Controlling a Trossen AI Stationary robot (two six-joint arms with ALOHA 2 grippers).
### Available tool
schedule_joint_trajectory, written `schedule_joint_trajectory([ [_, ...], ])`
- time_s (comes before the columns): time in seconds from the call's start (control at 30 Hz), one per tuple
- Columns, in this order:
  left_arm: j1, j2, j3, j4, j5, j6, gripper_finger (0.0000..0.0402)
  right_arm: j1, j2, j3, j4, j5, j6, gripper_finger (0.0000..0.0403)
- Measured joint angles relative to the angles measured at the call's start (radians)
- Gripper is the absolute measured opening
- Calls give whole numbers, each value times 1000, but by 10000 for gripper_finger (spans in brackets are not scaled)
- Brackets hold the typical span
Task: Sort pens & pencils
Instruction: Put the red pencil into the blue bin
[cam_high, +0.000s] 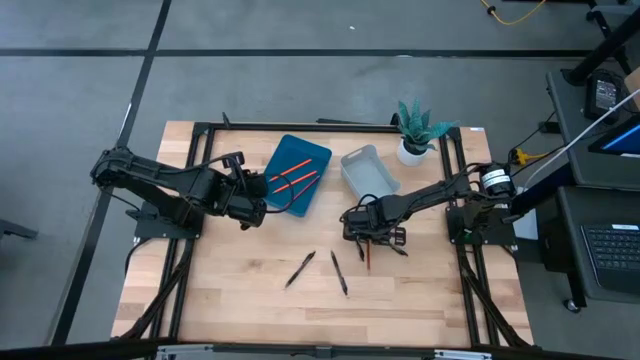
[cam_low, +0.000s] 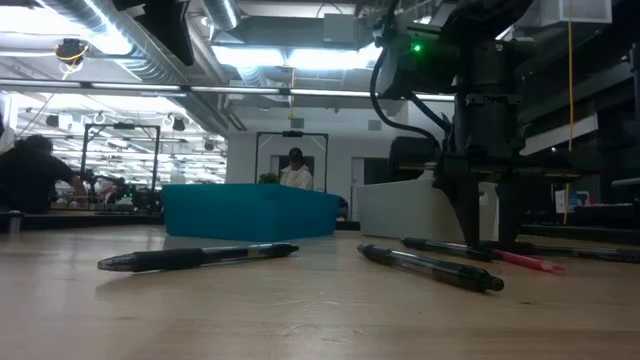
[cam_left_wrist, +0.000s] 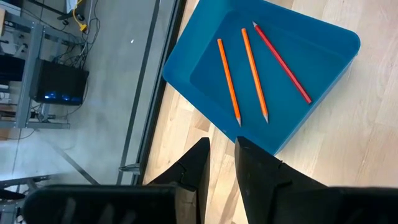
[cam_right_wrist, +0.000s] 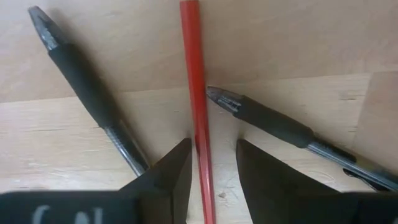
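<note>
Four black pens (cam_high: 300, 269) lie on the wooden desk (cam_high: 230, 290), all on the near side of the blue tray (cam_high: 297, 174). Two lie nearest the front edge, one near the middle of the desk and another (cam_high: 340, 272) just beside it. Farther back, the other two (cam_right_wrist: 87, 87) (cam_right_wrist: 273, 121) lie either side of a red pencil (cam_right_wrist: 198, 93) under the right gripper (cam_high: 366, 243). That gripper is down at the desk, and its jaws stand open around the pencil, one finger on each side, with small gaps showing; I cannot tell whether they touch it. Beyond it, beside the blue tray, sits a grey tray (cam_high: 367, 170), and past that a potted plant (cam_high: 418, 130). Three orange-red pencils (cam_left_wrist: 252, 71) lie in the blue tray, side by side. The left gripper (cam_left_wrist: 222, 162) hovers at the tray's near corner, its jaws narrowly apart and holding nothing.
</note>
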Motion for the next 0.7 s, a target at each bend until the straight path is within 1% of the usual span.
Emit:
schedule_joint_trajectory([
  [0.13,0,0,0,0,0,0,69,0,1,0,-1,0,13,120],
  [0.5,0,0,0,0,0,0,69,0,1,-1,5,-1,12,43],
  [0.7,0,0,0,0,0,0,69,0,1,-1,7,-3,4,22],
])
